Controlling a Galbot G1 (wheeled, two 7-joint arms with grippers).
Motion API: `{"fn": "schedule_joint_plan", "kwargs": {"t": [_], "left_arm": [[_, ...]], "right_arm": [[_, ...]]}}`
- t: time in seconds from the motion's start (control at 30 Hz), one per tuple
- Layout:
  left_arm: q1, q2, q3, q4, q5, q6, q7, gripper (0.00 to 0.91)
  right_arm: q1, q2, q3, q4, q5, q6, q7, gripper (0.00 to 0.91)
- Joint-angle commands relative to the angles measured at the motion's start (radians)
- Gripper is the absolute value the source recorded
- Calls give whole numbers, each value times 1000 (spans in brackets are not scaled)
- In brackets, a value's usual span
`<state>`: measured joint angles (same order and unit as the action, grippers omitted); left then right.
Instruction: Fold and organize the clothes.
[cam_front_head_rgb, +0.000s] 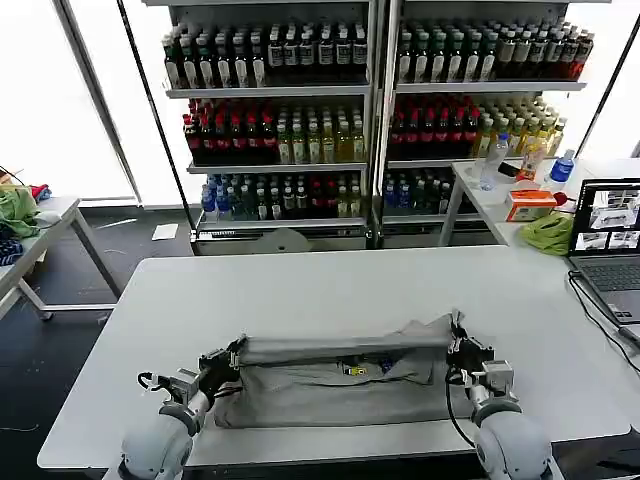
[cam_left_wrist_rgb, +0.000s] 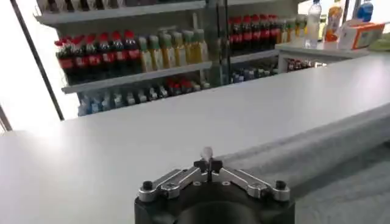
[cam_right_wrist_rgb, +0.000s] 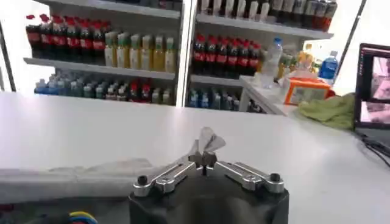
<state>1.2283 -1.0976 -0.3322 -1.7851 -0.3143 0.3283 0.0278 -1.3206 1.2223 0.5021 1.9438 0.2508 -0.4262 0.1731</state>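
Behind the white bench (cam_front_head_rgb: 330, 290): tall shelves (cam_front_head_rgb: 370, 90) packed with rows of bottled drinks. Off to the right, an open laptop (cam_front_head_rgb: 608, 240), a bright green cloth (cam_front_head_rgb: 548, 232), an orange box (cam_front_head_rgb: 529, 205), a clear water bottle (cam_front_head_rgb: 489, 163). Far left, a side table (cam_front_head_rgb: 40, 240) heaped with cloth.

The head camera looks forward and down from above the white table (cam_front_head_rgb: 330, 290), taking in the drinks shelves (cam_front_head_rgb: 370, 110) beyond; each wrist camera sits low, just behind its own gripper, the left gripper (cam_left_wrist_rgb: 208, 161) and the right gripper (cam_right_wrist_rgb: 206, 159), facing across the tabletop towards those shelves; all three views share the table, the shelves and the grey shirt (cam_front_head_rgb: 340, 375).
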Motion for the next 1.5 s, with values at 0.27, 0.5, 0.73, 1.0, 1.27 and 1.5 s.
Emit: {"fn": "schedule_joint_plan", "kwargs": {"t": [0.27, 0.5, 0.73, 1.0, 1.27, 1.5], "left_arm": [[24, -7, 4, 22, 23, -6, 5, 0], [30, -13, 1, 15, 35, -8, 2, 534], [35, -26, -3, 0, 45, -1, -2, 907], [35, -35, -11, -44, 52, 18, -23, 907], [66, -26, -62, -147, 14, 52, -51, 907], [105, -49, -113, -199, -50, 80, -85, 907]], "right_arm": [[-147, 45, 17, 29, -70, 41, 6, 0], [-128, 48, 11, -11, -95, 60, 12, 0], [-149, 56, 2, -16, -126, 64, 27, 0], [-157, 58, 9, 11, -120, 63, 51, 907], [-166, 43, 60, 172, -30, 55, 65, 907], [-112, -13, 78, 208, 15, 25, 73, 907]]}}
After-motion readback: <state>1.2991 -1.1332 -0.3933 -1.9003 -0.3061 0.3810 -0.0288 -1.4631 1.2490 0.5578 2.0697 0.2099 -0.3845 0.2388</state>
